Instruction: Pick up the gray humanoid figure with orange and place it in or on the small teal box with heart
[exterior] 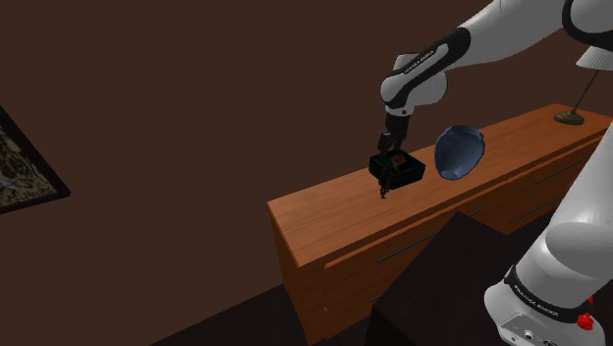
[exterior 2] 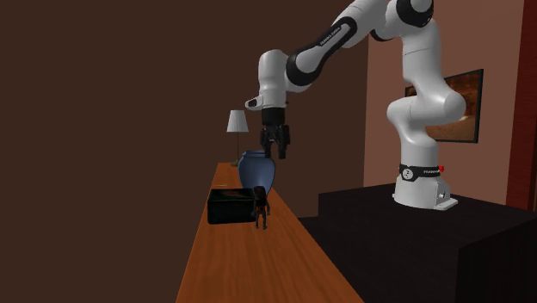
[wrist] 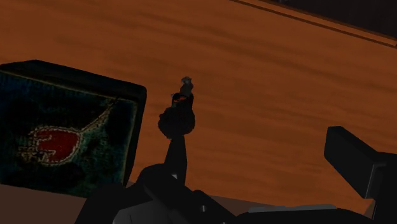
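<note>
Arm (exterior 2: 404, 103) rises from the stand (exterior 2: 430, 232), elbows over at the top, and the forearm slopes down towards the counter (exterior 2: 258, 267). Wrist is bent so the tool (exterior 2: 277, 148) points straight down. It hangs above the box and figure and touches neither.

In the wrist view the tool (wrist: 254, 168) has its fingers (wrist: 356, 162) standing apart with nothing between them. It's open and holding nothing.

The figure (exterior 2: 261, 207) is small, humanoid and renders nearly black in this light. From the wrist view I see the figure (wrist: 178, 118) with a rounded dark head, a small orange-red spot and a pale grey bit at its far end.

It stands on the counter just beside the box (exterior 2: 229, 207), on the box's right in the second exterior view. In the shoulder view the figure (exterior: 385, 187) is at the box corner nearer the counter's front edge.

The box (wrist: 63, 140) is dark teal with a red heart on top.

The figure is upright with its long axis vertical, feet on the wood. I can't tell which way it faces.

A blue vase (exterior 2: 256, 170) sits behind the box, and a lamp (exterior 2: 237, 122) stands further back.
</note>
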Tool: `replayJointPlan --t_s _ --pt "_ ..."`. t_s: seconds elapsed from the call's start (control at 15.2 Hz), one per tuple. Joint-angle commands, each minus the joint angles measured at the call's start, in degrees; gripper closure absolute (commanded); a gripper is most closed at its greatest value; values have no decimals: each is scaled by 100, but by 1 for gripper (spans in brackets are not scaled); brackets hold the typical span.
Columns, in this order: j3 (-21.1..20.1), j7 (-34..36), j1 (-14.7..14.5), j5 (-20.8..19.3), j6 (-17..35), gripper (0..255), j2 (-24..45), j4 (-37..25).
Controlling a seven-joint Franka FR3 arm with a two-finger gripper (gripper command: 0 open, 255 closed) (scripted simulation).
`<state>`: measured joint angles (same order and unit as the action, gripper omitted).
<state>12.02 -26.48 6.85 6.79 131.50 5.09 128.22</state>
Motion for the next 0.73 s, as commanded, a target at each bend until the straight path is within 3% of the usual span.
replayJointPlan --t_s 0.0,0.4,0.66 --pt "41 -180 80 112 112 0 479 -291" --pt "43 -558 364 382 288 0 1760 -1186" --pt "-7 -613 388 465 535 0 1968 -1142"
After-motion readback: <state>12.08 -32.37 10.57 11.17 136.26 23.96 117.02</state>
